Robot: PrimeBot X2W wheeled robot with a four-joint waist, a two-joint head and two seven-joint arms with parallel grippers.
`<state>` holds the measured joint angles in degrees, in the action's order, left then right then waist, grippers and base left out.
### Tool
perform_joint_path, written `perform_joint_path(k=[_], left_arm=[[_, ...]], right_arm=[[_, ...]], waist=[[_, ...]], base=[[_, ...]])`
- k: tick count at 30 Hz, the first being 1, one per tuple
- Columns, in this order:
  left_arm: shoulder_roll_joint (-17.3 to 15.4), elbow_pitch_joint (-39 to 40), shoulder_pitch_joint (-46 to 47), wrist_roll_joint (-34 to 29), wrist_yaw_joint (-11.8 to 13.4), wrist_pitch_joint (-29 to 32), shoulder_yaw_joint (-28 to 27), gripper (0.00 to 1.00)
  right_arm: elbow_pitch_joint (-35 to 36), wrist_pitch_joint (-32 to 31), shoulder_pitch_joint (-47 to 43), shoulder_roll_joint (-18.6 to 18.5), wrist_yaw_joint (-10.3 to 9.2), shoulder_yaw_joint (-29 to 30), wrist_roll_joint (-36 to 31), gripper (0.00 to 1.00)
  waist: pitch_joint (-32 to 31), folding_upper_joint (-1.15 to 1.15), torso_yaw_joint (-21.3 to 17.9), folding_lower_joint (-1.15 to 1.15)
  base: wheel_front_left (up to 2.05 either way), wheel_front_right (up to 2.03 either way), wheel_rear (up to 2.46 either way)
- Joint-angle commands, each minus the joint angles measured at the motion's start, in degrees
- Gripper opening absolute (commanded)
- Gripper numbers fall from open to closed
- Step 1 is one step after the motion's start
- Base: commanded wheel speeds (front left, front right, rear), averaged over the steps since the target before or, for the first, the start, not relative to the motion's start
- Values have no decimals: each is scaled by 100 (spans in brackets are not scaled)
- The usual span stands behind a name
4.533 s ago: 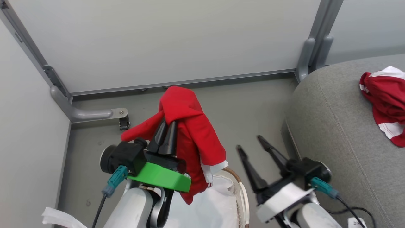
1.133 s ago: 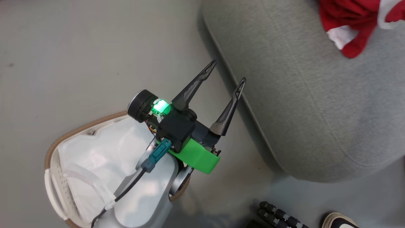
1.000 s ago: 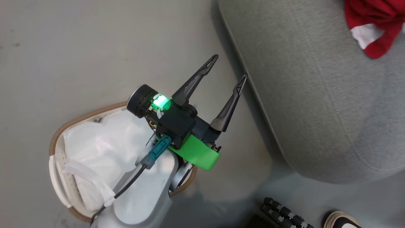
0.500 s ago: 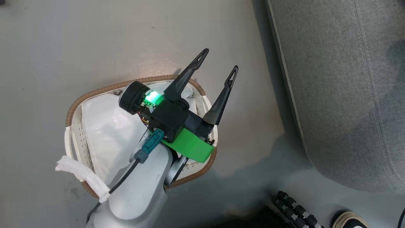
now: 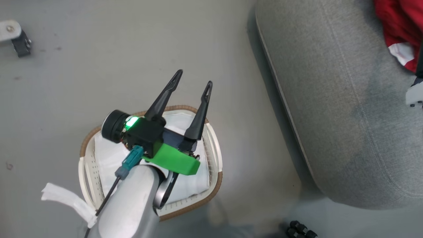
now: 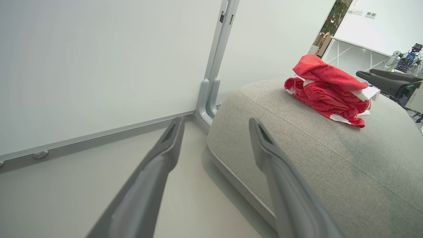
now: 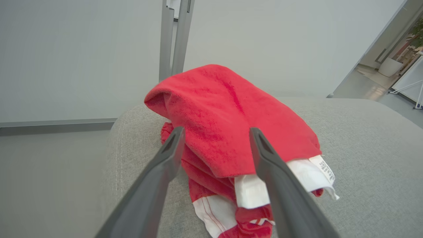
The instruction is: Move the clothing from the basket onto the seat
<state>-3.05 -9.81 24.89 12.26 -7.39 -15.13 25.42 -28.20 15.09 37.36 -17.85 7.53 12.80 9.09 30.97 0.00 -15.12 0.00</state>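
Seat point(image 5: 330, 99): a big grey cushion standing on the floor point(image 5: 99, 66). Basket point(image 5: 216, 155) sits on the floor just beside the seat, with a white liner sheet point(image 5: 190, 185) inside it.

Left arm point(image 5: 129, 205): pale forearm rising over the basket. The left gripper point(image 5: 193, 77) has its fingers spread wide and holds nothing, tips out past the rim.

Clothing point(image 7: 231, 122): both red garments are heaped on the seat top, well apart from the basket, white tag showing.

Right gripper point(image 7: 217, 132): level with the heap, jaws wide, gripping nothing. Contact cannot be told.

Left wrist view takes in the whole heap side-on, with the right gripper just beside it. Head view catches a red corner at its edge.
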Motion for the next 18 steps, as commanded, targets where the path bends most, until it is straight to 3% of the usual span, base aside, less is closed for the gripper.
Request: perform_joint_path(k=[1,7,18], left_arm=[[-24,-23,-159,-50,-15,-2,-109,100],[-1,-56,-665,-85,-13,-2,-753,100],[8,-86,-1299,-109,131,-2,-1623,100]], right_arm=[[133,10,-160,41,-8,9,81,100],[582,10,-636,363,-8,-319,223,100],[609,10,-1334,813,-8,-885,197,100]], waist=[[-532,0,6,0],[-1081,0,241,0],[-1782,0,810,0]], base=[[0,0,0],[0,0,0],[0,0,0]])
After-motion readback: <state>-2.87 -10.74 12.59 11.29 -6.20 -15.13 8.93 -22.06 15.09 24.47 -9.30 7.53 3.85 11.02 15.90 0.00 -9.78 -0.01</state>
